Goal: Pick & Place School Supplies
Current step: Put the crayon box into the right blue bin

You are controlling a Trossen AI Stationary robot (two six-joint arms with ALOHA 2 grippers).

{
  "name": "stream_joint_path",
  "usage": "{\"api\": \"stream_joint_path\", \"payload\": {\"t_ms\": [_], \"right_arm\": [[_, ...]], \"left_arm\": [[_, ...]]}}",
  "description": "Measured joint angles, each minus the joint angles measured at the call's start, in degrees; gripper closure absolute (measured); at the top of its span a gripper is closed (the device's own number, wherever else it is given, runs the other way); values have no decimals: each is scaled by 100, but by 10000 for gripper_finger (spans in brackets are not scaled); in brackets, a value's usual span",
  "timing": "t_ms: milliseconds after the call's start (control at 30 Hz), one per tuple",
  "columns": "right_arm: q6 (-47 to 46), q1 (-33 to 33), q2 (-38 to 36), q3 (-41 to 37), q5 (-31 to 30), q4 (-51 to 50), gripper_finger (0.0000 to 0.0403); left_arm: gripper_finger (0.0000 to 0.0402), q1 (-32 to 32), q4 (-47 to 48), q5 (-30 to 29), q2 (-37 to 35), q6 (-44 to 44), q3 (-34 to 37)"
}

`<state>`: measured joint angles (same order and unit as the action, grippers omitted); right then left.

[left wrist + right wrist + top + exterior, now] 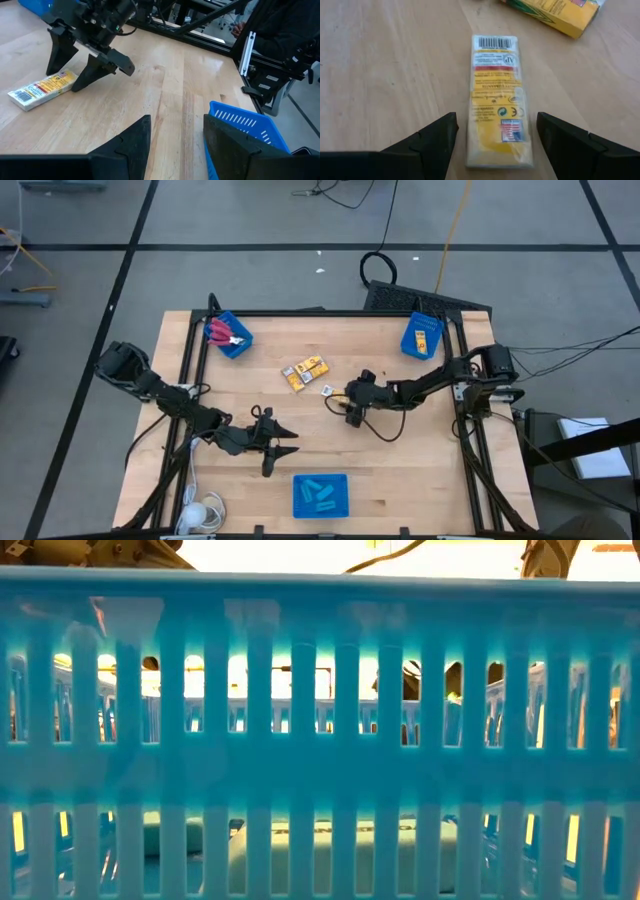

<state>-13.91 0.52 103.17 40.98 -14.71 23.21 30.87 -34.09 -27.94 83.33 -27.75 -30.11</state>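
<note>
Clearly the step in hand is a pick: the right pincer (496, 137) hangs low over a small yellow crayon pack (497, 100) lying flat on the wooden counter (400, 460), fingers spread apart with one on each long side of the pack and not yet touching it. To do it well, I would lower straight down, keeping the pack centred between the fingers so both meet its long edges together, then close only once the tips are just above the wood; a skewed descent could push the pack aside or pinch one corner. A few more yellow-orange packs (305, 370) lie near, clear of the grasp. The likely goal is the blue bin (422, 335) at the counter's far right, which already holds a yellow pack. The left pincer (172, 140) waits open near the front bin (320, 495).
</note>
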Motion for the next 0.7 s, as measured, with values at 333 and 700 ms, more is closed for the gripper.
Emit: {"api": "stream_joint_path", "payload": {"t_ms": [333, 700], "right_arm": [[395, 36, 85, -5, 103, -4, 136], [428, 54, 96, -6, 404, -54, 157]], "left_arm": [[217, 0, 1, 0, 0, -2, 0], [217, 0, 2, -2, 0, -2, 0]]}}
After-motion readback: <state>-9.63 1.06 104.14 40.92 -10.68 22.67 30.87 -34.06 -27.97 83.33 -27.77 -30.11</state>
